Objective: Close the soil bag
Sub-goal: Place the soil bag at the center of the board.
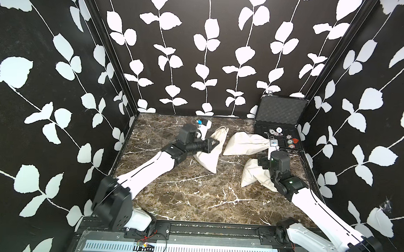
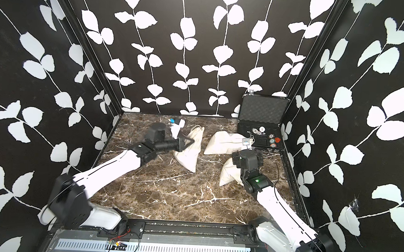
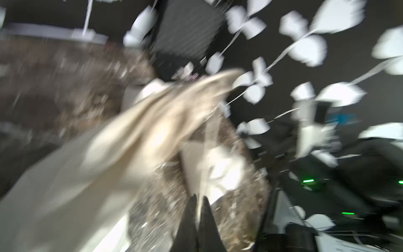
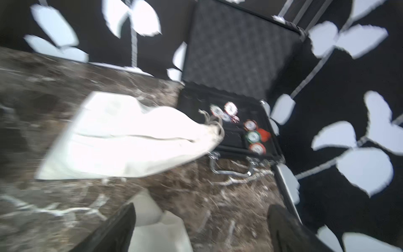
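Observation:
Three white cloth drawstring bags lie on the marble table. The left soil bag point(image 1: 210, 157) point(image 2: 190, 157) lies lengthwise with its gathered mouth toward the back. My left gripper point(image 1: 215, 143) point(image 2: 192, 141) hangs over its upper part. In the blurred left wrist view the fingertips point(image 3: 193, 200) are nearly together on a thin pale drawstring point(image 3: 205, 152) that runs up to the bag's neck point(image 3: 174, 109). My right gripper point(image 4: 200, 218) point(image 1: 263, 162) is open wide above a corner of the near right bag point(image 4: 157, 229) point(image 1: 252, 175), holding nothing.
A middle bag point(image 1: 244, 144) point(image 4: 130, 139) rests with its mouth against an open black case point(image 1: 279, 111) holding poker chips point(image 1: 289, 142) at the back right. The small white and blue thing toward the back is the camera mount on my left wrist. Patterned walls enclose three sides.

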